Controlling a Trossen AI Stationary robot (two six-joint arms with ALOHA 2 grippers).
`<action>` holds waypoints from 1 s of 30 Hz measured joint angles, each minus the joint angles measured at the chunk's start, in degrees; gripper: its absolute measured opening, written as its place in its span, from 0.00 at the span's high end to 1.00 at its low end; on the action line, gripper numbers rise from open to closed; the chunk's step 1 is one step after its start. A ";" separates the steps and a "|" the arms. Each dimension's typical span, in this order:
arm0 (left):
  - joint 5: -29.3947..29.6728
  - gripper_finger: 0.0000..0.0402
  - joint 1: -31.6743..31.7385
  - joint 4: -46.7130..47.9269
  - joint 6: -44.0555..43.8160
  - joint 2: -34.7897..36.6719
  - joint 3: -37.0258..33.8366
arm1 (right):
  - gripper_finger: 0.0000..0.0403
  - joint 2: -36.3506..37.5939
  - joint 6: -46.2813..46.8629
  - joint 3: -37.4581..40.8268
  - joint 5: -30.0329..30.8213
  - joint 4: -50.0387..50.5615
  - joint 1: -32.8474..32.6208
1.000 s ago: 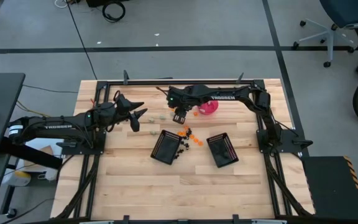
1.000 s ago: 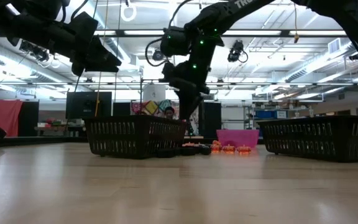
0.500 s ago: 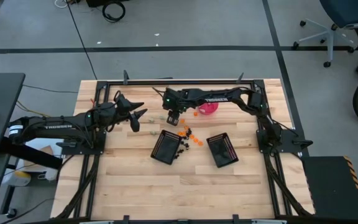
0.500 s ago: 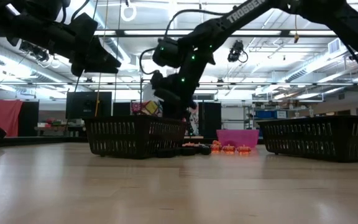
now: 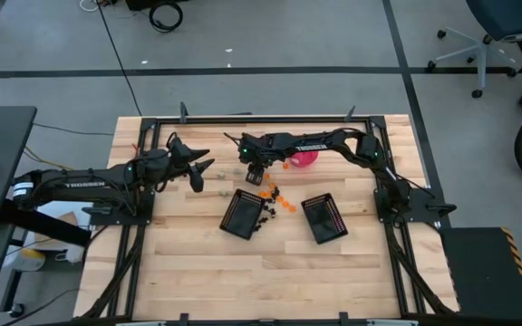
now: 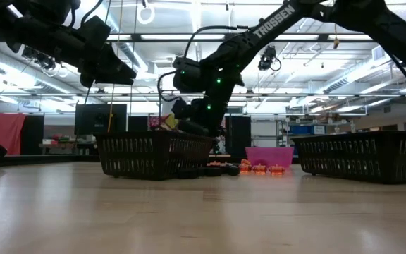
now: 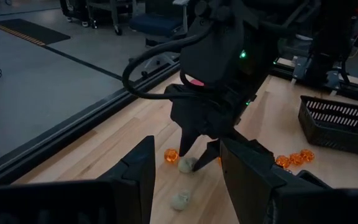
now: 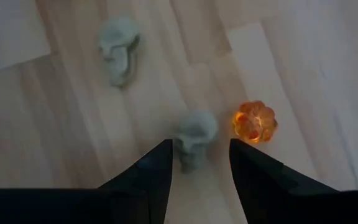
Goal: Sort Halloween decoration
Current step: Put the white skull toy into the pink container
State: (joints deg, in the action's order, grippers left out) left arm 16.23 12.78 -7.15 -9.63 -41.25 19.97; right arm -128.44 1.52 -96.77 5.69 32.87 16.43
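The Halloween decoration lies as small pieces on the table. Two pale grey-white skulls (image 8: pixel 118 50) (image 8: pixel 194 138) and an orange pumpkin (image 8: pixel 253 121) show in the right wrist view. More orange pieces (image 5: pixel 279 199) and black pieces (image 5: pixel 265 215) lie between the baskets. My right gripper (image 8: pixel 197 155) (image 5: pixel 254 174) points down, open, one finger on each side of the nearer skull (image 7: pixel 187 163); no touch shows. My left gripper (image 5: pixel 201 169) (image 7: pixel 185 180) hovers open above the table's left part, facing the right gripper.
Two black mesh baskets (image 5: pixel 243 215) (image 5: pixel 324 217) stand in the table's middle. A pink round bowl (image 5: pixel 304 156) sits near the far edge, under the right arm. A black frame rail (image 5: pixel 261 118) runs along the far edge. Bare wood lies toward the near edge (image 5: pixel 270 281).
My right gripper has moved toward the table's left and come down, from beside the pink bowl toward the pale skulls; in the low view its fingers now sink behind the left basket's rim. The left arm has kept still.
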 joint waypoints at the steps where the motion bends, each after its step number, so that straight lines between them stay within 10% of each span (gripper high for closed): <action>1: 0.01 0.61 0.04 -0.05 -0.01 0.01 0.00 | 0.60 0.06 -0.06 0.45 0.00 -1.05 0.00; 30: 0.02 0.61 0.04 -0.24 -0.26 0.01 0.00 | 0.80 0.13 -1.14 -1.57 -1.78 4.77 0.33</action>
State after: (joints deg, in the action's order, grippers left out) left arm 16.25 12.82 -7.39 -9.89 -41.25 19.97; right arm -128.31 0.37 -98.34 3.92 37.64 16.75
